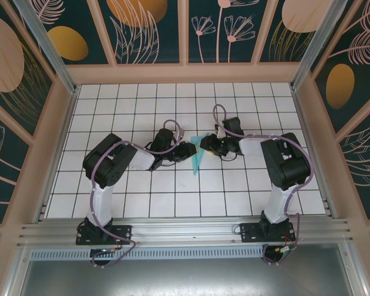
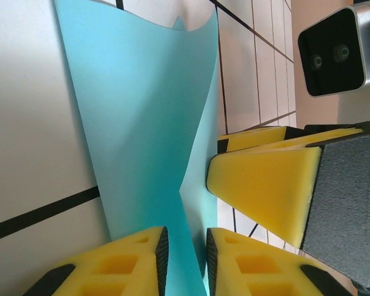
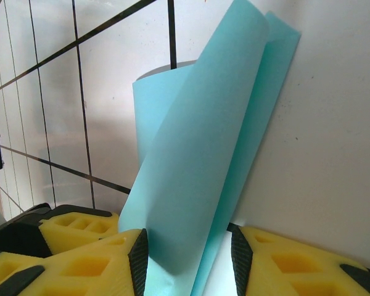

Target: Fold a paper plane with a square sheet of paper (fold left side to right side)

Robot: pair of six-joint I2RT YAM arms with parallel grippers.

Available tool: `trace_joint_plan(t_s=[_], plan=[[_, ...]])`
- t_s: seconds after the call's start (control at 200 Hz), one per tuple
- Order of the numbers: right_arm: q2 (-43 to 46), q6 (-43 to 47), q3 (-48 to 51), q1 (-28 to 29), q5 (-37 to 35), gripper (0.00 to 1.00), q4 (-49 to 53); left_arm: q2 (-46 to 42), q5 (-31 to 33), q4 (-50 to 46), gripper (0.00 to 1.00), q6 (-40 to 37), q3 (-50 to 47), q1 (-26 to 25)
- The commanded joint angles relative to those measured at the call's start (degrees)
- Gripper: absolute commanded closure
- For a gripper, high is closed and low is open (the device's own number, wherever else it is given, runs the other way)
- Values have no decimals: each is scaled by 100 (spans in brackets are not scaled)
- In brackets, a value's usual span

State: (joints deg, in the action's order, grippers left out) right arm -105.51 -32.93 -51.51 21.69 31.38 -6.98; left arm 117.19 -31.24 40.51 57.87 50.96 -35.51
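While both arms meet at the middle of the white gridded table point(image 1: 111, 185), the thin, matte turquoise-blue square sheet of paper point(image 1: 198, 157) lies between them. It is narrowed to a tapering strip whose long axis runs from the far side towards the arm bases.

Seen from the left arm's yellow foam fingers point(image 2: 129, 262), the paper runs straight ahead, with one flap lifted off the table and curling over. Seen from the right arm's yellow foam fingers point(image 3: 283, 265), it likewise runs forward, a leaning flap above a flat layer. Neither arm is nearer: the left works the sheet's left side and the right its right.

I judge that the coming move turns on the left arm carrying the raised flap across the long axis to the right.

The left fingers stand close together with paper filling the slit between the pads, which I read as closing on the sheet's edge, not yet a pinch. The right fingers stand partly apart astride the paper, one pad against the leaning flap and bare table showing beside the other. I take them as released, not clamping.
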Motion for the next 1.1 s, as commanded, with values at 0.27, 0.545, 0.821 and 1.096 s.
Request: trace_joint_plan(t_s=[0.27, 0.545, 0.821, 1.096], plan=[[163, 105, 7, -57, 71, 55, -116, -16, 61, 158, 100, -126, 81, 46], [289, 55, -77, -129, 159, 46, -202, -124, 268, 11, 100, -237, -1, 45], [113, 58, -225, -76, 170, 45, -170, -100, 361, -148, 100, -360, -8, 51], [322, 249, -212, -86, -148, 47, 168, -14, 413, -223, 100, -423, 2, 46]])
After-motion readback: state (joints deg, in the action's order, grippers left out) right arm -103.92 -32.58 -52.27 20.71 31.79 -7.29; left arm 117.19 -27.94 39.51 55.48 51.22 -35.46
